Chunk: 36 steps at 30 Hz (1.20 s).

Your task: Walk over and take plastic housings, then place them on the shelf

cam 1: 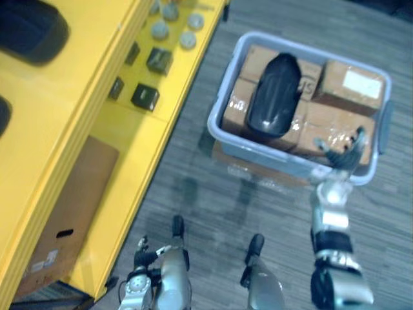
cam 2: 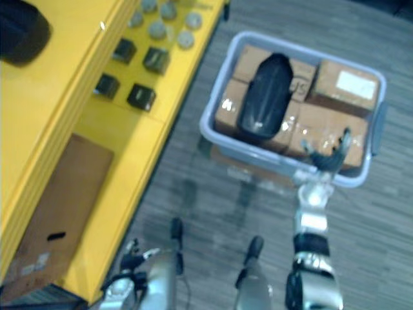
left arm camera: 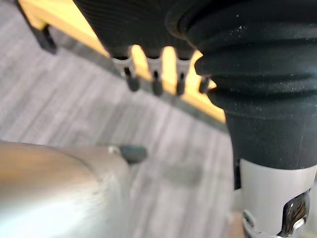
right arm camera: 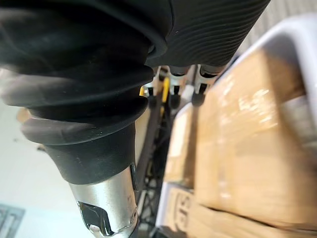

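A black plastic housing [cam 1: 274, 93] lies on top of cardboard boxes [cam 1: 335, 123] inside a grey bin [cam 1: 226, 97] standing on a cardboard box. My right hand [cam 1: 345, 152] hovers over the bin's near right corner, open with its fingers spread and holding nothing, about a hand's width to the right of the housing. In the right wrist view its fingers [right arm camera: 173, 91] point along the boxes [right arm camera: 247, 148]. My left hand [left arm camera: 132, 79] hangs low beside the yellow shelf [cam 1: 84, 84], fingers straight and empty. Two dark housings [cam 1: 26, 29] rest on the shelf's top level.
The shelf's lower level carries small black blocks [cam 1: 145, 97] and several grey round discs [cam 1: 174, 19]. A cardboard box [cam 1: 71, 219] sits on the shelf's lower level too. Grey carpet floor [cam 1: 213, 194] lies between the shelf and the bin.
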Motion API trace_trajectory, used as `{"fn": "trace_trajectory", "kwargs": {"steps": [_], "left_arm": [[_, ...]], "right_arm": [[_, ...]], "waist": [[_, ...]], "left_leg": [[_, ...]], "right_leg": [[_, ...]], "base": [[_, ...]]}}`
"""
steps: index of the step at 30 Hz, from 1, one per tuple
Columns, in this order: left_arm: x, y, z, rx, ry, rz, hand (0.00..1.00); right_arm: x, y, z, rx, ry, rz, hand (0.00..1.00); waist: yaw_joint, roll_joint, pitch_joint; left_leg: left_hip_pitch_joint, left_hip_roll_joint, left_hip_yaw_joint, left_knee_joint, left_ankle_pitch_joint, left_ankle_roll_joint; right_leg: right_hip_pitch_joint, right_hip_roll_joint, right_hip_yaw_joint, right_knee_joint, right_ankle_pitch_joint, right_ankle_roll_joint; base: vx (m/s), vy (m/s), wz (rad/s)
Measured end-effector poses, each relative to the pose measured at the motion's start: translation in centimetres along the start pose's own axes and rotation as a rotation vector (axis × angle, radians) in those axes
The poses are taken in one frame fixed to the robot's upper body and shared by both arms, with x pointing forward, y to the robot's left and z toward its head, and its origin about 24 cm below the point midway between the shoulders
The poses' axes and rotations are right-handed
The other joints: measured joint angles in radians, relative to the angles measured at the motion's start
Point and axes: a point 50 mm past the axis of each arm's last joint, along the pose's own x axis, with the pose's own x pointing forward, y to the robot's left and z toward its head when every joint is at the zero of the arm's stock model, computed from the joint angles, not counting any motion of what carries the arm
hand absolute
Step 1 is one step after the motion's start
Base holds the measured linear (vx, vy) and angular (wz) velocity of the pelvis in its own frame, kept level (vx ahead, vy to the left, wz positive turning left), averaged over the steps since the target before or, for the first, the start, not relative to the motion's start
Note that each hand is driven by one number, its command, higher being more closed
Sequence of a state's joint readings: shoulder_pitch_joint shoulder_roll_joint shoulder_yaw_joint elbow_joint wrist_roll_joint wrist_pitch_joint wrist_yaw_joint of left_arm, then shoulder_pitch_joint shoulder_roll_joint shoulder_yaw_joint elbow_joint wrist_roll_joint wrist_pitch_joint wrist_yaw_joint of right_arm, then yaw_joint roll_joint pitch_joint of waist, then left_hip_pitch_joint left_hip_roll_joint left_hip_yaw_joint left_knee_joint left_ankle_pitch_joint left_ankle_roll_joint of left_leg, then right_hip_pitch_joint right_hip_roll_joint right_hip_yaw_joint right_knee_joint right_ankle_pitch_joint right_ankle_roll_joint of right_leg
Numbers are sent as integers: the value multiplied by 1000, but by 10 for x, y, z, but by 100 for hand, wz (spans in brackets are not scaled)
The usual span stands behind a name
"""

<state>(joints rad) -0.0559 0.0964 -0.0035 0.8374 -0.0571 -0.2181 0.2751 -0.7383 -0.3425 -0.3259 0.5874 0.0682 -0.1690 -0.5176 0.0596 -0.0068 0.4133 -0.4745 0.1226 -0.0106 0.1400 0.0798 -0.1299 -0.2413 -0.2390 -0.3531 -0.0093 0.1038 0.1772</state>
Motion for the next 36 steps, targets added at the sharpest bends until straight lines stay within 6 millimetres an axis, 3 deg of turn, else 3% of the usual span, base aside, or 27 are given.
{"fn": "trace_trajectory", "kwargs": {"steps": [3, 6, 13, 18, 23, 29, 30, 33, 36], "left_arm": [[11, -4, 27, 80, -99, 35, 0], [18, -3, 42, 150, -151, 99, 0], [34, 0, 82, 233, -257, 188, 0], [36, -16, 104, 251, -326, 139, 0], [38, -33, 139, 253, -434, 101, 0], [30, -46, 168, 230, -556, 65, 0], [25, -50, 180, 214, -605, 53, 0], [13, -62, 196, 195, -695, 8, 0], [-5, -78, 217, 138, -806, -59, 0]], "right_arm": [[23, 14, 32, 60, -43, -26, 0], [30, 30, 42, 90, -23, 6, 0], [34, 57, 44, 77, 64, 65, 0], [36, 68, 42, 56, 145, 105, 0], [36, 78, 40, 1, 212, 140, 0], [43, 75, 44, -43, 241, 141, 0], [46, 71, 45, -80, 244, 132, 100], [52, 63, 47, -123, 250, 111, 100], [65, 42, 53, -205, 227, 67, 100]], "waist": [[15, -10, 47], [21, -19, 60], [37, -28, 72], [37, -28, 73], [35, -32, 75], [35, -31, 75], [36, -30, 76], [41, -29, 77], [47, -12, 89]], "left_leg": [[-20, 1, -11, 4, 0, 0], [-35, 4, -7, 4, 0, 0], [-56, 10, -4, 4, -1, -1], [-57, 10, -5, 1, 2, -5], [-85, 10, -12, 0, 12, -4], [-102, 6, -36, 0, 15, -2], [-115, 6, -52, -1, 19, -5], [-121, 6, -69, -21, 34, -7], [-122, 4, -94, -55, 57, -12]], "right_leg": [[-21, 2, 5, 0, 14, -5], [-44, 6, 23, -1, 30, -12], [-75, 12, 52, -2, 42, -22], [-83, 13, 56, -2, 43, -23], [-107, 18, 55, -11, 58, -32], [-107, 21, 51, -26, 87, -41], [-109, 25, 48, -26, 87, -41], [-110, 29, 30, -31, 87, -41], [-108, 33, 13, -32, 86, -40]], "base": [[-5, 14, 0], [-18, 30, -10], [-21, 15, -8], [-9, 5, -3], [0, 0, 0], [-3, 17, 7], [-12, 24, 22], [-12, 15, 20], [-14, 10, 21]]}}
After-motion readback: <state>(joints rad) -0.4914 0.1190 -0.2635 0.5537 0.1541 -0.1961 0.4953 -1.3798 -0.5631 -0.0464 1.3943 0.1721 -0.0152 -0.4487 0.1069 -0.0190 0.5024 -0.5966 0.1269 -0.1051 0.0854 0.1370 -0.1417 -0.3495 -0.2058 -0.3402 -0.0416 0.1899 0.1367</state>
